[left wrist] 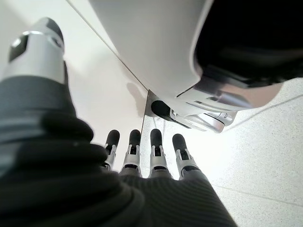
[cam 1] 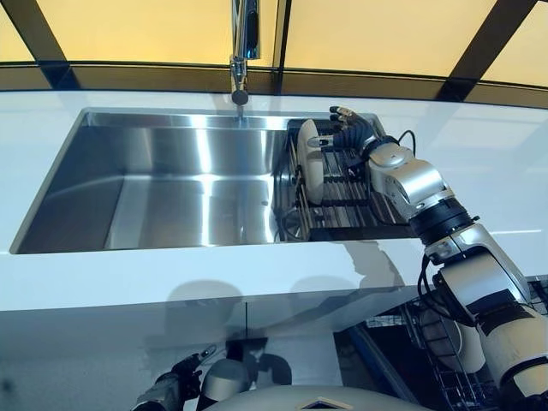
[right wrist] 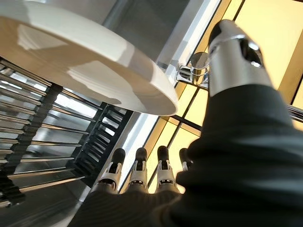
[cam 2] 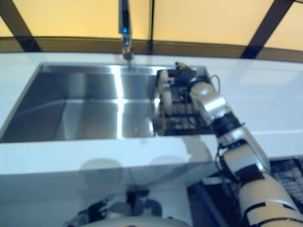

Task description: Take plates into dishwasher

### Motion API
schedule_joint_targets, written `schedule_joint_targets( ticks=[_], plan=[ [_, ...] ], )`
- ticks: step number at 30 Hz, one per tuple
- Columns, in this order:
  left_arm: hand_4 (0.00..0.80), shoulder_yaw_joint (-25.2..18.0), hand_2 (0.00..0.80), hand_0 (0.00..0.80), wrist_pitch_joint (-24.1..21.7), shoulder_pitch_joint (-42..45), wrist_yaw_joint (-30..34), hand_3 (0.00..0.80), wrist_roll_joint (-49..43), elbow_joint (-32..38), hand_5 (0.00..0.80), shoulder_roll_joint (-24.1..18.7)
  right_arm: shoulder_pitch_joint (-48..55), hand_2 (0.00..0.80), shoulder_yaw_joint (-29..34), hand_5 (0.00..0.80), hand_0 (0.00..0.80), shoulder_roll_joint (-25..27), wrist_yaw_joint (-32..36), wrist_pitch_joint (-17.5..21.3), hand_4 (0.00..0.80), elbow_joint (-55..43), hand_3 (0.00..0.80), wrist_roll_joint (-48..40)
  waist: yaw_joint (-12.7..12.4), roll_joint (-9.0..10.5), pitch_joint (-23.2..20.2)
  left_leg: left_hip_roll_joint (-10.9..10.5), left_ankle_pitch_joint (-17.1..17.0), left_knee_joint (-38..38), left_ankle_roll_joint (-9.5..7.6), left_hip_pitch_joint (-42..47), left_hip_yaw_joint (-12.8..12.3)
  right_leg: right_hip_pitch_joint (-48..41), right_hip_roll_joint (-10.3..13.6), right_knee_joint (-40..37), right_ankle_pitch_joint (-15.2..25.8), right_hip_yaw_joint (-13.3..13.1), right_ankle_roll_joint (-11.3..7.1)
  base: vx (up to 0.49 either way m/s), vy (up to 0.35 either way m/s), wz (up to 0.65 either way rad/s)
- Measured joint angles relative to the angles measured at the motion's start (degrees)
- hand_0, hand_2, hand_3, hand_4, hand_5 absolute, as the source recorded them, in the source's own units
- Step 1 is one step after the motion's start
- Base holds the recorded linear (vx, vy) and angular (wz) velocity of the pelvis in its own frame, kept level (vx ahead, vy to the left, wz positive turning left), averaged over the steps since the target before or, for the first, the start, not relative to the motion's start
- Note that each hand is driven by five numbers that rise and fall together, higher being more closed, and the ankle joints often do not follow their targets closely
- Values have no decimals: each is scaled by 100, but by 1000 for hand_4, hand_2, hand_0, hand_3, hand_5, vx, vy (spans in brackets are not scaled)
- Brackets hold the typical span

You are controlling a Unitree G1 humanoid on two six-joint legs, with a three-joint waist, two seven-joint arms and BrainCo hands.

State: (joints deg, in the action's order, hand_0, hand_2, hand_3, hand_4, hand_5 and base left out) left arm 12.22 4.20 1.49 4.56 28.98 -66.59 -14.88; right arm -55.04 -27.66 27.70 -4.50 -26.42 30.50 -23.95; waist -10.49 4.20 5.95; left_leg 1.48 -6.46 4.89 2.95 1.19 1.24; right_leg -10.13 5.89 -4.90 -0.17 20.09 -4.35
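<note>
Right hand [cam 1: 353, 130] over rack [cam 1: 342, 210] in sink [cam 1: 154, 197], fingers straight, not closed on anything. Plate [cam 1: 312, 159] upright in rack, just beside fingertips toward sink middle; contact not clear. Left hand [left wrist: 142, 151] low under counter [cam 1: 171, 274], fingers relaxed, empty. Task looks at start: plate not yet gripped, lift and carry remain. Dishwasher basket [cam 1: 454, 368] cut off below right arm; contents hard to make out.

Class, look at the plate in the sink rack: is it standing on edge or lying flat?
On edge. The plate stands upright between the rack's wires, its rim uppermost. The open right hand reaches beside it, not gripping it.
</note>
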Motion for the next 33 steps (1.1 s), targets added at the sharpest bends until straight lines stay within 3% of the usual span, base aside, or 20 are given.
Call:
schedule_joint_targets(
  ticks=[26,30,31,32,33],
  plan=[
    [0,5,0,0,-6,-21,-5,0,7,10,0,-22,0,0,-244,0,0,-434,280,-314,0,305,0,-43,-15,45,73,-12,-7,-3,0,-75,48,37,1,4,-5,62,-3,0,3,1],
    [0,8,0,0,-8,-38,-5,0,133,12,0,-17,-6,0,-246,0,0,-469,345,-372,0,554,0,-32,-142,48,86,-18,-7,-4,1,-83,66,38,3,4,-14,87,-5,-1,11,3],
    [0,9,0,0,-10,-48,-5,0,134,15,0,-15,-6,88,-247,88,88,-470,371,-386,88,625,88,-25,-152,52,88,-18,-8,-3,2,-85,70,37,2,4,-15,88,-6,0,0,0],
    [0,9,0,0,-15,-51,-5,0,150,18,0,-15,-6,427,-247,427,427,-474,410,-396,427,686,427,-20,-161,59,94,-18,-8,-3,2,-88,74,37,1,4,-17,91,-6,0,0,0],
    [0,9,0,0,-18,-51,-5,0,162,18,0,-15,-7,646,-247,646,646,-476,421,-395,646,710,646,-16,-163,65,98,-18,-8,-3,3,-89,77,36,1,4,-17,93,-6,0,0,0]
  ],
)
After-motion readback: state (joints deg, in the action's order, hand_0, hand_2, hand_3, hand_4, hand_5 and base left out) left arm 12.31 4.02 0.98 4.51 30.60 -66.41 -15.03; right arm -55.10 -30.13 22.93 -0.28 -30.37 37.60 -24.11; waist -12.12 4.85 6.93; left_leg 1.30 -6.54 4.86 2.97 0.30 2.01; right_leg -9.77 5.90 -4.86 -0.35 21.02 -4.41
